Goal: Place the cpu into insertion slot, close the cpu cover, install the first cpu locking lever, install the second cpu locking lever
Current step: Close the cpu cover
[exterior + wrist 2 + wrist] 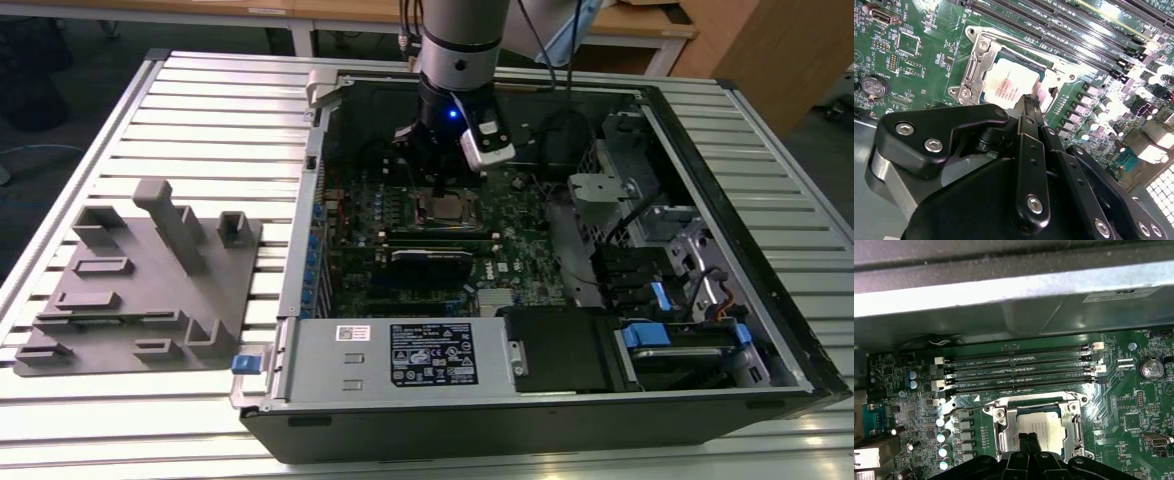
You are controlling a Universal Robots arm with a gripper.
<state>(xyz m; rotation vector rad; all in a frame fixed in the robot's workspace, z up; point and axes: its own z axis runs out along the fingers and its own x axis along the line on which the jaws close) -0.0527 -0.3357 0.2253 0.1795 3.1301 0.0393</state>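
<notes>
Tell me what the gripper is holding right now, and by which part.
Nothing that shows: the gripper is shut with nothing visible between its fingers, its tips at the edge of the cpu.

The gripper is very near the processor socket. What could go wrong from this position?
1. The black gripper, jaws close together, sits at the edge of the flat silvery-grey square cpu framed by the thin silvery metal cpu cover. An off-centre push could scratch the chip or bend the frame.
2. The long narrow black memory slots and the small silver-topped cylindrical capacitors stand close beside the socket. A sideways slip might strike them.
</notes>
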